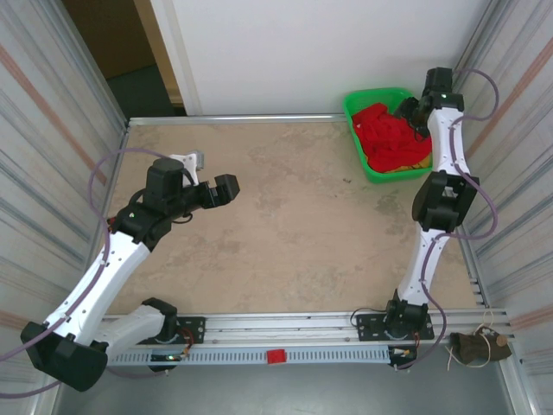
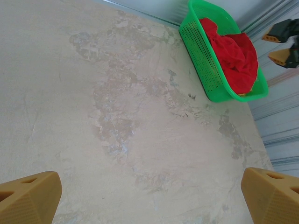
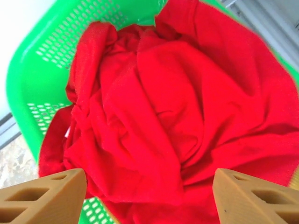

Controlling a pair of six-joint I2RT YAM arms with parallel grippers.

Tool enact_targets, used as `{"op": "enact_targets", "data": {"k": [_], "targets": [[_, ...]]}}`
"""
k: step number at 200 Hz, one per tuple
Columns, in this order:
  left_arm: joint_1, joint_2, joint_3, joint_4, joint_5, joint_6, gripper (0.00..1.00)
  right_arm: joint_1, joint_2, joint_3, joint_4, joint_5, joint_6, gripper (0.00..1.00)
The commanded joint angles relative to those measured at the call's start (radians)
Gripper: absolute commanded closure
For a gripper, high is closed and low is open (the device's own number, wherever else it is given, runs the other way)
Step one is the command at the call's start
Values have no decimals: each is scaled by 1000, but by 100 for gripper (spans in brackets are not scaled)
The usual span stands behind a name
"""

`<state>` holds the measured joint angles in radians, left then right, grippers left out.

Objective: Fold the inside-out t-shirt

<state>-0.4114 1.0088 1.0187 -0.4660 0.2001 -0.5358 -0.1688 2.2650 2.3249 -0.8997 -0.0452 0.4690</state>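
Red t-shirt (image 3: 159,116) in corner basket (image 3: 28,79), right hand (image 3: 149,193) parted above, left hand (image 2: 149,196) wide over table (image 2: 117,116)

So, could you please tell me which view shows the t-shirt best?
The right wrist view: the t-shirt is close up there, its creases clear. Top external shows it small, in the basket at the far right; left wrist shows it distant, inside the basket's walls.
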Motion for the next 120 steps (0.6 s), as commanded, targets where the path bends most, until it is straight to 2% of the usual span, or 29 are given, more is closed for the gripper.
{"op": "enact_targets", "data": {"k": [1, 25, 39, 57, 66, 89, 120], "targets": [[10, -24, 1, 17, 19, 10, 1, 8, 101, 87, -90, 0, -8, 31], [10, -27, -1, 18, 21, 5, 1, 8, 159, 130, -99, -9, 11, 30], [10, -27, -4, 17, 22, 2, 1, 8, 177, 131, -89, -32, 22, 32], [11, -30, -9, 14, 20, -2, 1, 11, 192, 131, -79, -56, 29, 46], [11, -31, -9, 8, 21, -4, 1, 12, 196, 134, -77, -71, 31, 57], [10, -53, -14, -10, 16, -8, 1, 6, 191, 168, -93, -149, 37, 100], [10, -118, -32, -46, -17, -8, 1, 7, 79, 185, -67, -241, 49, 100]]}}
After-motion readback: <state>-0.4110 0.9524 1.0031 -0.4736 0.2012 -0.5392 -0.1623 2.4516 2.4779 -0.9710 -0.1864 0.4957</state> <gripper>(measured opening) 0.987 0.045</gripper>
